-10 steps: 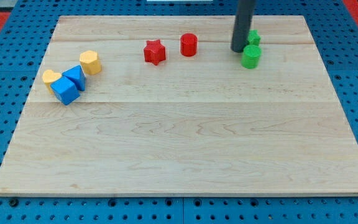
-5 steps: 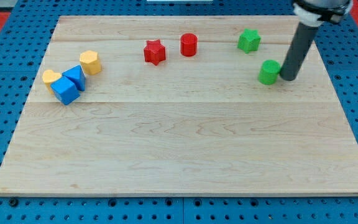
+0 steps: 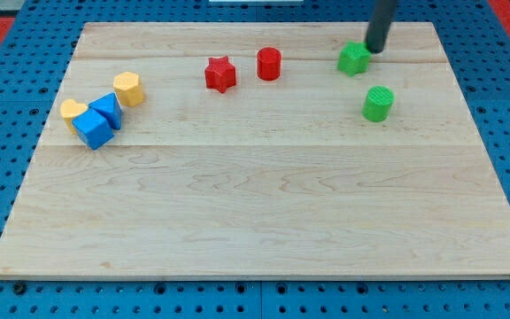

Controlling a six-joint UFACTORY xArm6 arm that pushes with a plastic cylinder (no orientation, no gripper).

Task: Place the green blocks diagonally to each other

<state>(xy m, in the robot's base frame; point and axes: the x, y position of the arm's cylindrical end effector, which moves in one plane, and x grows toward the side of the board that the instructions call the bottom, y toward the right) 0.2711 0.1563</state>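
My tip (image 3: 376,50) has left the green cylinder (image 3: 378,104) and now touches the green star (image 3: 354,58); no fingers fitted.

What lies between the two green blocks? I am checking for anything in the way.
Nothing: the camera view shows bare wood between the green star block and the green cylinder. My tip touches the star's upper right.

The view's top edge cuts off the rod above my tip (image 3: 376,50), and the yellow heart block (image 3: 72,111) sits partly hidden behind the blue cube (image 3: 92,129)
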